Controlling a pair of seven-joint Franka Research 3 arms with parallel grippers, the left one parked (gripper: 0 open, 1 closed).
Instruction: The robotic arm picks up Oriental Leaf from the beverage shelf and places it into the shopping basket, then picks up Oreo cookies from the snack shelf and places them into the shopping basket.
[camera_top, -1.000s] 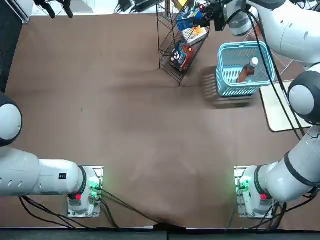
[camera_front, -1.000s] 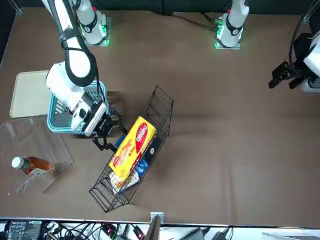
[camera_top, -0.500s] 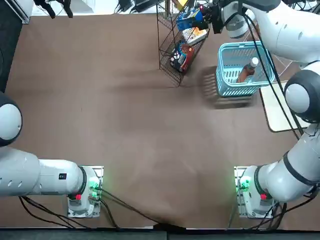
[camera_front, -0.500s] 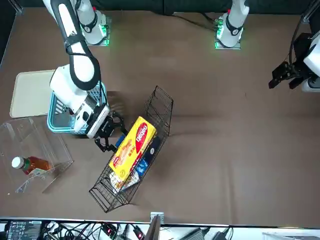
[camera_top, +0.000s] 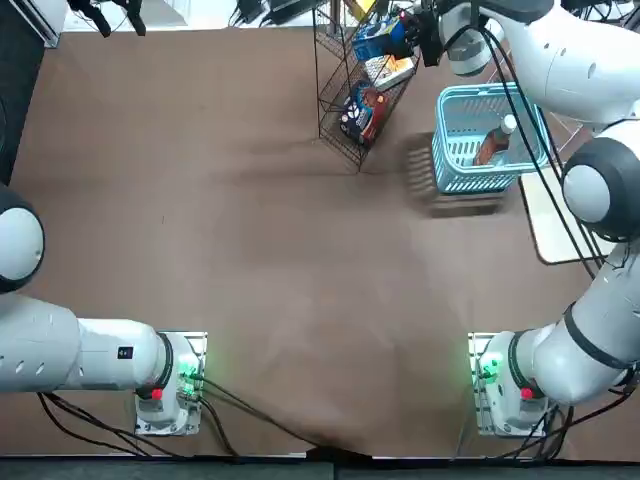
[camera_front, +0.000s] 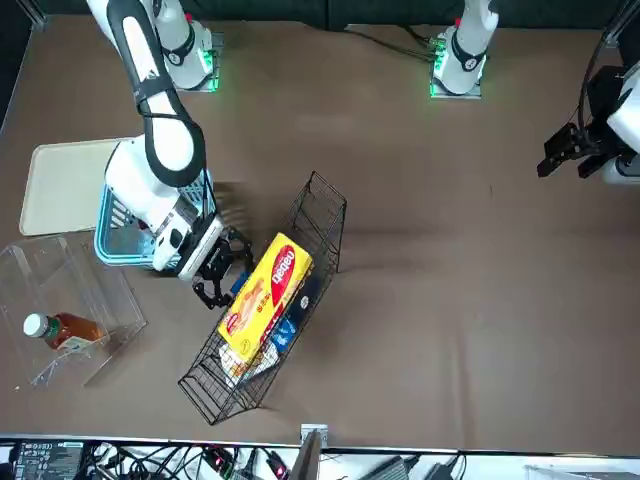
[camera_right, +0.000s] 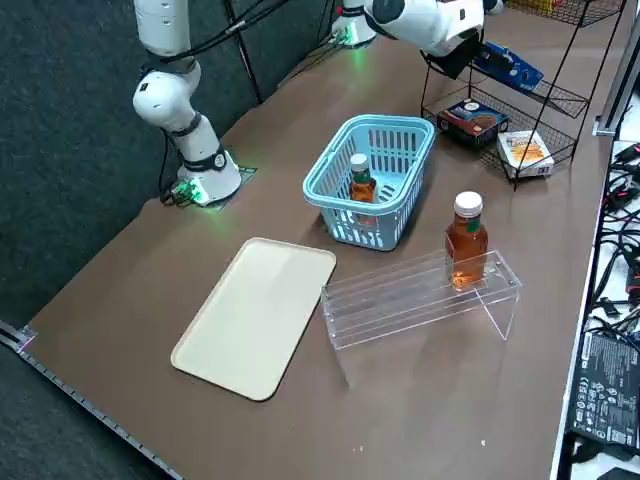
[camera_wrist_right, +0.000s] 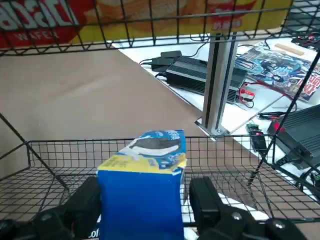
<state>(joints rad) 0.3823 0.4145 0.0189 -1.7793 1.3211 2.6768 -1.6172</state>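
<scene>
End effector (camera_wrist_right: 145, 207) was wide around packet (camera_wrist_right: 141, 200); needed centred, gentle closing, clear of rack wires (camera_wrist_right: 45, 165).

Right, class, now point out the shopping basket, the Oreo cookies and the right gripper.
Shopping basket (camera_right: 338, 222): right side view, slotted side wall.
Oreo cookies (camera_wrist_right: 140, 202): right wrist view, plain blue face.
Right gripper (camera_wrist_right: 146, 202): right wrist view, midway between its fingertips.

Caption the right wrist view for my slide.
Right gripper, fingers either side of the blue Oreo packet on the wire rack.
</scene>
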